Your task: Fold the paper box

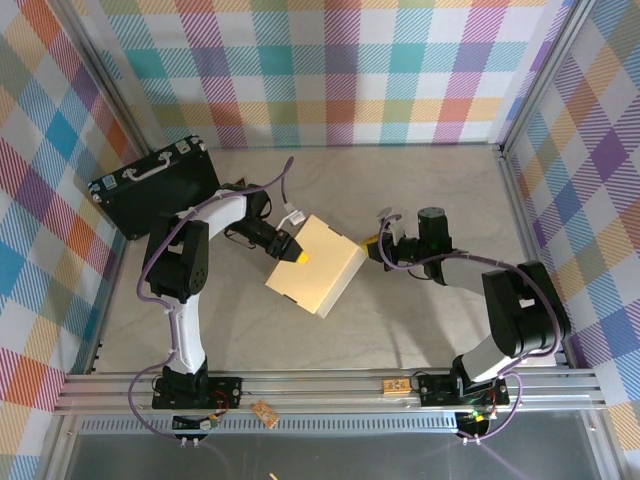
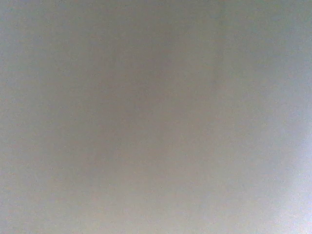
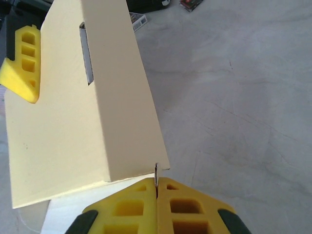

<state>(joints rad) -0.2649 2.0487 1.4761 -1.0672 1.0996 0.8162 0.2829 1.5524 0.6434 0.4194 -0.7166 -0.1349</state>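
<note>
Where its right edge was reached, the paper box (image 1: pixel 315 275) was pinched by the right jaws. The left jaws' state could not be told.

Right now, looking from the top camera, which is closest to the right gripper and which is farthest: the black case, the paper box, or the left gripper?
1. The paper box, in the middle, touching the right gripper.
2. The left gripper, on the box's opposite, left edge.
3. The black case, back in the left corner.
</note>
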